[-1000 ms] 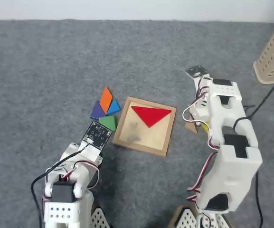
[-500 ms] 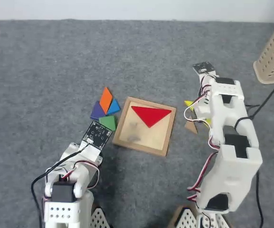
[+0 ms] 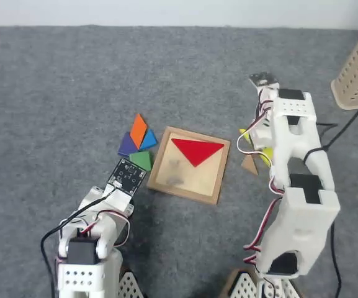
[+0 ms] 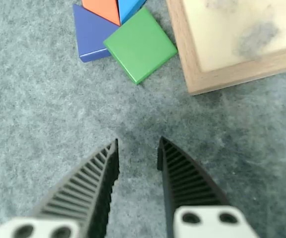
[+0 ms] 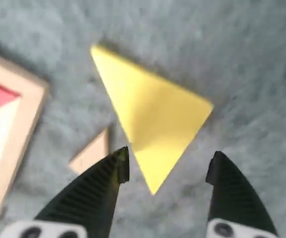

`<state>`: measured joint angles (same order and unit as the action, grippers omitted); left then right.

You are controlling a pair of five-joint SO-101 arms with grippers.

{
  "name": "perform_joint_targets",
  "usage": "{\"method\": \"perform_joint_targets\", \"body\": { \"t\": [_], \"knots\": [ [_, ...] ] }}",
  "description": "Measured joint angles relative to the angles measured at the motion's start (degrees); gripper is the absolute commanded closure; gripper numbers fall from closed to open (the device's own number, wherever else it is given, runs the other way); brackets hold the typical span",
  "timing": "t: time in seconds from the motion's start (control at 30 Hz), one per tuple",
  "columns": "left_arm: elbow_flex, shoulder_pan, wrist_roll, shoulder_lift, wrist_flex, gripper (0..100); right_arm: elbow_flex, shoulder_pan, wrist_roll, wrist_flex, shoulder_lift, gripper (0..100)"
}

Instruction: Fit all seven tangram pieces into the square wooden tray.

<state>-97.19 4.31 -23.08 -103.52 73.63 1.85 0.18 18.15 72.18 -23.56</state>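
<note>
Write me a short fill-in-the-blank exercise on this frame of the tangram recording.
The lone triangle in the wooden tray is ____.
The large triangle under the open right tool is ____.
The green piece ahead of the left tool is a ____.
Missing: red; yellow; square.

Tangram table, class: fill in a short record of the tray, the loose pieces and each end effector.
Tray: square wooden tray, holding one red triangle.
By left arm: orange piece, light blue piece, dark blue piece and green square, on grey carpet beside the tray.
By right arm: yellow triangle, small tan triangle.
Left end effector: open, above carpet.
Right end effector: open, over the yellow triangle's corner.
</note>
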Motion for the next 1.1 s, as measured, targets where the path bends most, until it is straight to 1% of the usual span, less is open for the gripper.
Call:
{"method": "perform_joint_targets", "body": {
  "t": [0.07,0.23,0.37,0.53,1.1],
  "knots": [
    [0.0,0.0,0.0,0.0,0.0,88,0.1,0.0,0.1,-2.0,-0.4,74.2],
    [0.0,0.0,0.0,0.0,0.0,88,0.7,-0.4,7.6,-4.0,-4.4,74.2],
    [0.0,0.0,0.0,0.0,0.0,88,1.5,-0.5,11.6,-5.6,-5.4,74.2],
    [0.0,0.0,0.0,0.0,0.0,88,1.5,-0.5,12.6,-5.9,-5.5,74.2],
    [0.0,0.0,0.0,0.0,0.0,88,1.1,-1.8,12.0,-3.5,-5.8,74.2]
  ]
}}
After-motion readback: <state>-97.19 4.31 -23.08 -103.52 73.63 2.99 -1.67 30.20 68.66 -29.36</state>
